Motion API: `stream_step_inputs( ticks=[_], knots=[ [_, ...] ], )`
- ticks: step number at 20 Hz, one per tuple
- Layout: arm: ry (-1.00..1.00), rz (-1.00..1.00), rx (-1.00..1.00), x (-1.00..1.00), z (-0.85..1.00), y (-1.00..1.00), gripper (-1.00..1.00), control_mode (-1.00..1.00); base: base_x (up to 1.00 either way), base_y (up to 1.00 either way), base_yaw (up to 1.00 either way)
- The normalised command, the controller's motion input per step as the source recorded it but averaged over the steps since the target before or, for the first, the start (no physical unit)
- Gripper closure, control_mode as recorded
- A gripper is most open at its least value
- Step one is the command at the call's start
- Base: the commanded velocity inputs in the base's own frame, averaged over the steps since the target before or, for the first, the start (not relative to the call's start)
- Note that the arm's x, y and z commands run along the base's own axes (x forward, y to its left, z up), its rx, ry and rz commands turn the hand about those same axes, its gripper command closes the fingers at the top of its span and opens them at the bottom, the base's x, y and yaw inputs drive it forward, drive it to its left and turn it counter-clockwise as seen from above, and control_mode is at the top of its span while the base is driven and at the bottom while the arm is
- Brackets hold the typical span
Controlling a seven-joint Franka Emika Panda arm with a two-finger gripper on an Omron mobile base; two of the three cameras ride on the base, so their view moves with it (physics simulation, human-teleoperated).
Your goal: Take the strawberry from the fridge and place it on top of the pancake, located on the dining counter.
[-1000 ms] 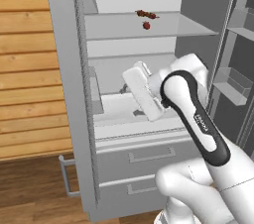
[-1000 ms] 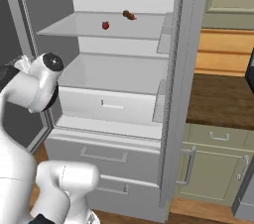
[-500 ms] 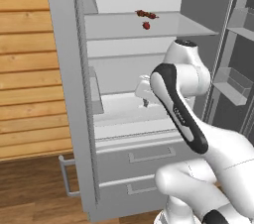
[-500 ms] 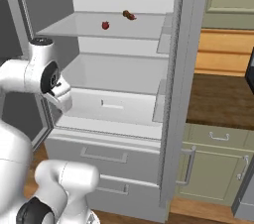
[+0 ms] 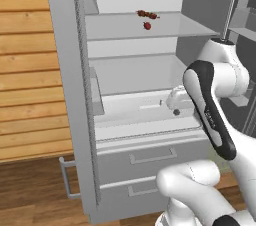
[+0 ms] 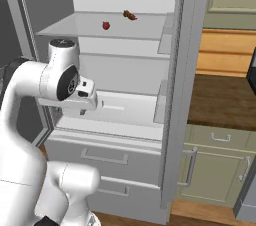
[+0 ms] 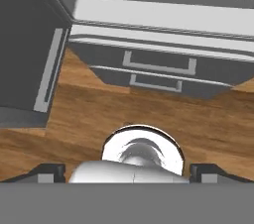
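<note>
A: Located strawberry (image 5: 147, 26) on upper shelf (image 5: 165, 29) of open fridge (image 6: 172, 95), just beside dark food strip (image 5: 147, 15).

B: Noted gripper (image 7: 127, 172) well below it, facing floor, fingertips (image 7: 49, 172) spread wide, holding nothing.

You had a wooden plank wall (image 5: 25, 70) on the left, a brown wood floor (image 7: 149, 114) below, and pale green cabinets (image 6: 215, 170) under a dark counter top (image 6: 222, 102) on the right.
</note>
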Motion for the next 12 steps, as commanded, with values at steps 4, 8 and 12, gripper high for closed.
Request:
stream_step_inputs(
  ticks=[4, 8, 12],
  knots=[
    [-0.12, 0.22, -0.29, -0.85, -0.09, -0.05, -1.0, -1.0, 0.0, 0.0, 0.0],
    [0.0, -0.05, -0.06, -0.11, -0.28, -0.17, -1.0, -1.0, 0.0, 0.0, 0.0],
    [0.05, -0.25, 0.18, 0.05, -0.1, -0.33, -1.0, -1.0, 0.0, 0.0, 0.0]
  ],
)
